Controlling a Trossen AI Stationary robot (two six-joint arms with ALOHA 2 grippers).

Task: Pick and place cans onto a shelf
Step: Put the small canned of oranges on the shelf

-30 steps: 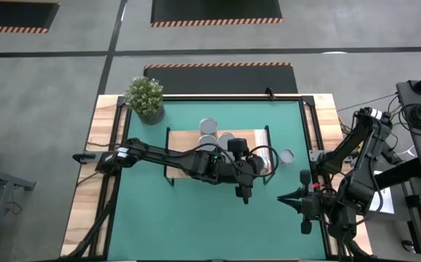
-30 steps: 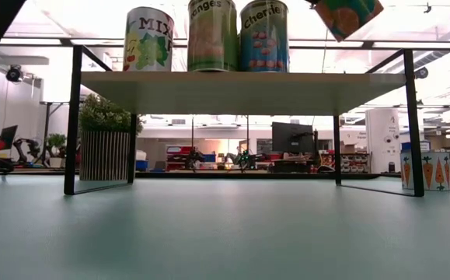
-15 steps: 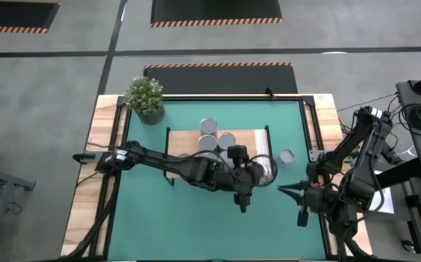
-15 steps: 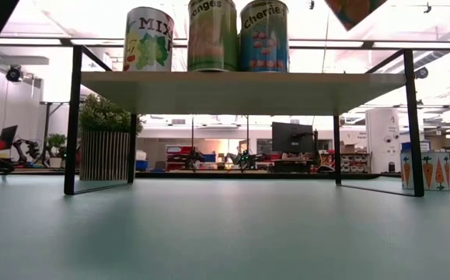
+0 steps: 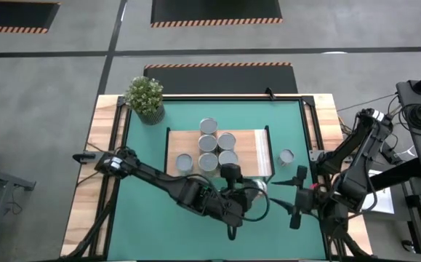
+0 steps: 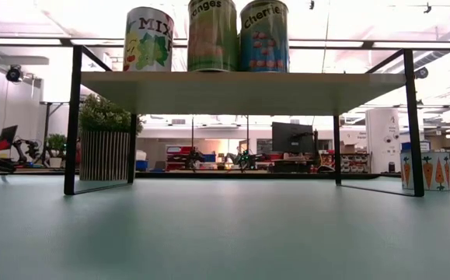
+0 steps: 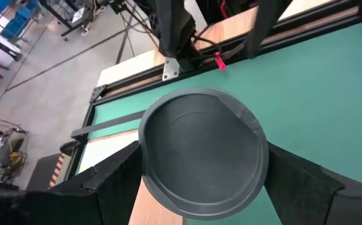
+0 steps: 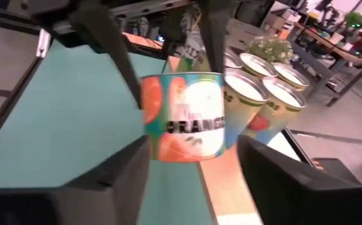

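The left gripper pinches an orange-labelled can by its sides, held over the near right corner of the wooden shelf. The right gripper sits just beside it, fingers spread. Six cans stand on the shelf; one carrot-labelled can stands on the green mat

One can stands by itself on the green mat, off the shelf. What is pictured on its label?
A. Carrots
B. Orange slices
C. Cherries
A: the can standing on the green mat beside the shelf shows orange carrots on a white label.
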